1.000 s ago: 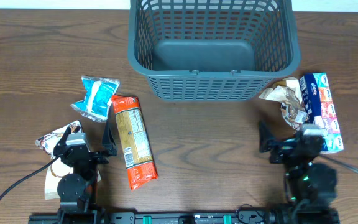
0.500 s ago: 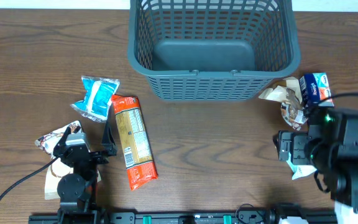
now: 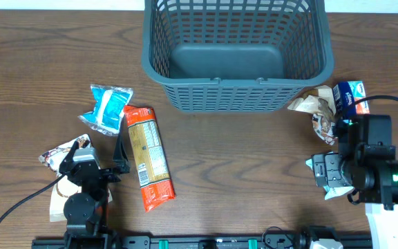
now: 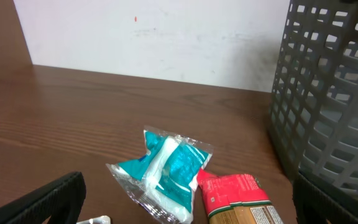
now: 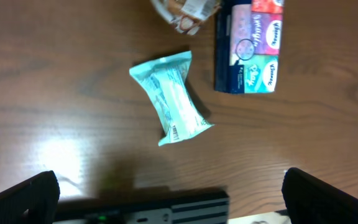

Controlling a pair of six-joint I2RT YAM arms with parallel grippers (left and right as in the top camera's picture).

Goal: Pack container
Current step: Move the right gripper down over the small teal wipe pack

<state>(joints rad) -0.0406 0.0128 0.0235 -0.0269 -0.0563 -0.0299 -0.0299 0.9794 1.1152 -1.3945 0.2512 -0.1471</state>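
Grey-blue lattice container, turquoise-and-white packet, red-and-tan packet, pale mint packet, brown wood-grain table

The large dark grey-blue plastic basket, lattice-sided with a solid base, stands upright at the far middle of the table.

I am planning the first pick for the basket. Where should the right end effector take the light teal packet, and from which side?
I would grip the light teal packet across its narrow middle, coming down from above. It lies flat on the table, free on both long sides, with the open right end effector over it.
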